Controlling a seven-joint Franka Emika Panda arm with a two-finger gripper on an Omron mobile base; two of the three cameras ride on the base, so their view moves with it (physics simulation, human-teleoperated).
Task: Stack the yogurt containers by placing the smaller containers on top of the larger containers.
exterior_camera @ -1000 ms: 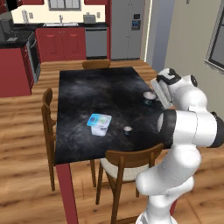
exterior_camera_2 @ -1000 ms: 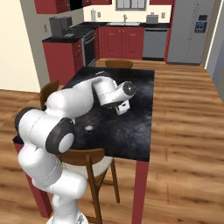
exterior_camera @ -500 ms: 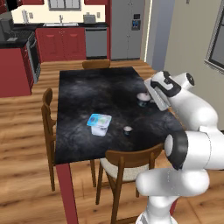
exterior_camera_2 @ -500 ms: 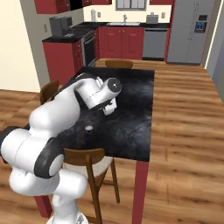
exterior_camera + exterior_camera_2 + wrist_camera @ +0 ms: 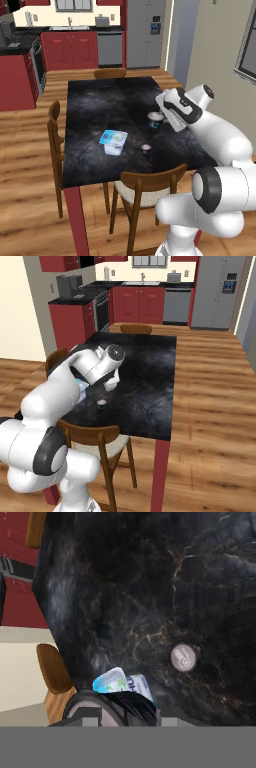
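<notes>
- Chair (image 5: 150, 185) with a wooden back and pale seat stands tucked at the near edge of the dark marble table (image 5: 100, 105).
- Small yogurt cup (image 5: 145, 148) sits alone on the table, just beyond the chair, well apart from the tub; the hand view shows its round pale lid (image 5: 184, 657).
- White tub (image 5: 113, 141) with a light blue foil top rests left of that cup, near the table's middle.
- Second small cup (image 5: 155, 118) is farther back, raised off the table, pinched between the fingers (image 5: 161, 117), which are well apart around it; the hand view shows its dark rim (image 5: 112, 709) at the bottom.
- Red kitchen cabinets (image 5: 70, 50) line the far wall.
</notes>
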